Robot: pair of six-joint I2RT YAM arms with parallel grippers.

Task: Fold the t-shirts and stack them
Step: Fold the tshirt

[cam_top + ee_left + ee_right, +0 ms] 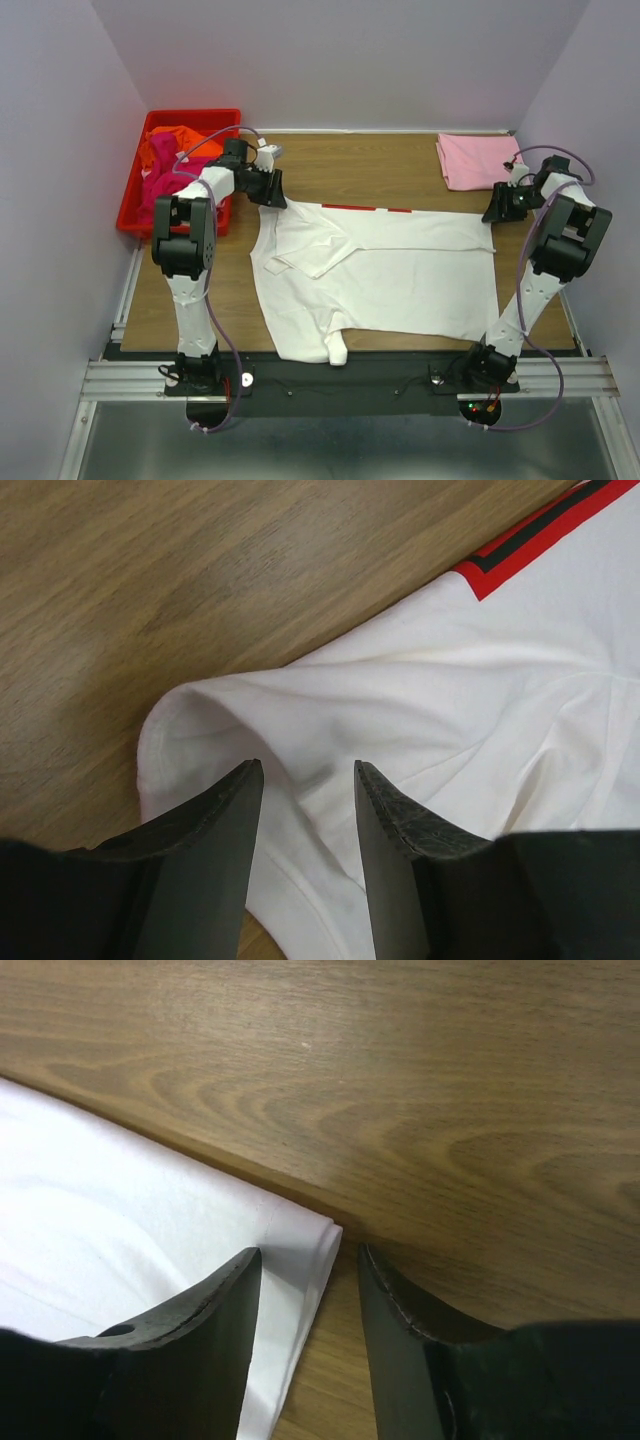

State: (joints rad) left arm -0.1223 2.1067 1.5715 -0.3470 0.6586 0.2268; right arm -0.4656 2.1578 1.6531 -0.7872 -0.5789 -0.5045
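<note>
White t-shirt (390,270) lies spread flat across the middle of the table (350,165), reaching its near edge. Left gripper (308,770) stands with jaws parted astride the shirt's far-left fold. Right gripper (308,1252), jaws likewise apart, straddles its far-right corner. Pink t-shirt (475,160) lies folded at the table's far-right corner

1. No word, brand, number or sign is showing legibly in any of the three views.
2. The white t-shirt (400,280) is showing only a red and black printed band (530,530) at its far edge, and no letters are appearing on it.
</note>
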